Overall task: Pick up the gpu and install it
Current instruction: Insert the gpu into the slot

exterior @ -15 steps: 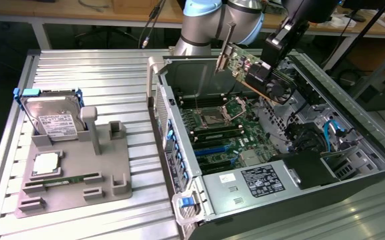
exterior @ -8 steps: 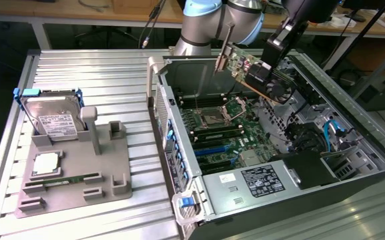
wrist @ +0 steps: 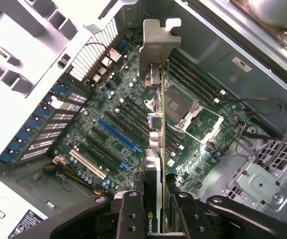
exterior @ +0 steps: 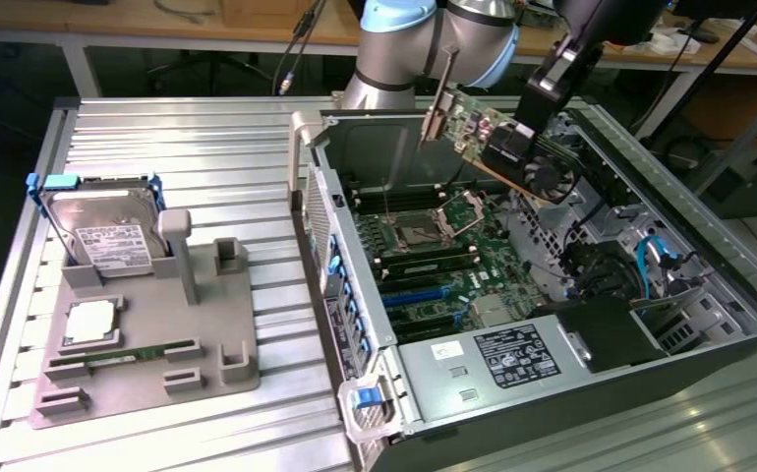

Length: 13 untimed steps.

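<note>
Gpu [exterior: 511, 149], where is it?
Up in the air, tilted, over the open case [exterior: 322, 202]. It hangs above the green board [exterior: 437, 258], not in a slot.
What about the jaws?
They are closed on the gpu, one on each flat side.
And the tabletop [exterior: 221, 147]?
A hard drive [exterior: 103, 233] stands there in a grey holder [exterior: 155, 366], well apart from the case.

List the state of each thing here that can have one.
gpu: held in the air, tilted, above the computer case, not seated.
gripper: shut on the gpu.
computer case: lying on its side, side panel off.
hard drive: standing upright in the grey holder.
memory stick: lying in a holder slot.
</note>
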Each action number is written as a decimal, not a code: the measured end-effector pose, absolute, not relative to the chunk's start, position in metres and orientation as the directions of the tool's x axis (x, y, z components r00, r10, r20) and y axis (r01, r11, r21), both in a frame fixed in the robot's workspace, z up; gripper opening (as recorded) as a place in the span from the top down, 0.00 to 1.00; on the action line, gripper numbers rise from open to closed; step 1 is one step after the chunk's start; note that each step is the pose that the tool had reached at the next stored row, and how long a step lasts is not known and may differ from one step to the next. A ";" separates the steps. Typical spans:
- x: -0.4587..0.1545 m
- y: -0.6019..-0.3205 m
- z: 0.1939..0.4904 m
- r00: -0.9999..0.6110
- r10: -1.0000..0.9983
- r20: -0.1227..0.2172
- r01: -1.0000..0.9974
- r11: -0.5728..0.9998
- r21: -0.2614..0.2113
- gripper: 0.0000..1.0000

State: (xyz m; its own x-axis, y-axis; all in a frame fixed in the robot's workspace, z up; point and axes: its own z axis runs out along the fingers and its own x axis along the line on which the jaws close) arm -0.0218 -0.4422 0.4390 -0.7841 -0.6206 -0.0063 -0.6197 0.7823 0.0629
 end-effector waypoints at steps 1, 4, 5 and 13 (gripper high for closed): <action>-0.022 -0.442 0.439 -0.781 -0.624 -0.006 -0.623 0.780 0.063 0.73; -0.022 -0.442 0.439 -0.773 -0.635 -0.006 -0.634 0.771 0.063 0.73; -0.022 -0.442 0.439 -0.769 -0.639 -0.006 -0.638 0.768 0.063 0.73; -0.022 -0.442 0.439 -0.745 -0.667 -0.006 -0.666 0.743 0.063 0.73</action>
